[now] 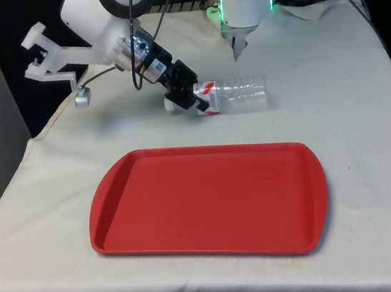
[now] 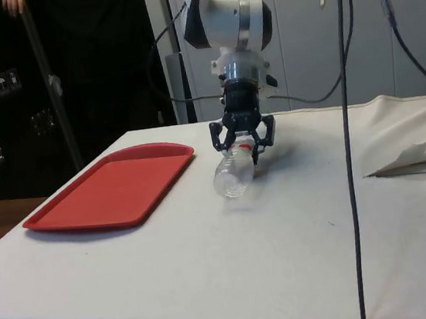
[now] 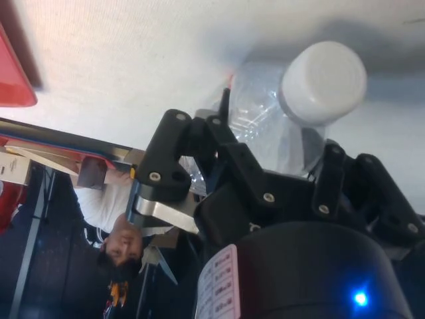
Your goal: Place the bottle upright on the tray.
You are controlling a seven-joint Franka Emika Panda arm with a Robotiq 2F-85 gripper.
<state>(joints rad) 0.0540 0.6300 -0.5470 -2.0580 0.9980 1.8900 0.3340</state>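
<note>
One bottle (image 1: 238, 94) lying on counter (image 1: 366, 131) | claw (image 1: 191, 101) clamped around its neck end | step: grasp | next: lift, tip upright, carry to red tray (image 1: 210, 202)

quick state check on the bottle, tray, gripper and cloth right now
bottle: lying on its side on the cloth, white cap on, off the tray
tray: flat on the table, nothing on it
gripper: down at the bottle's cap end, fingers either side of it
cloth: spread over the table, rumpled at the far end

Bright, even room light — soft shadows on cloth (image 1: 366, 131), wrist view blurred.
</note>
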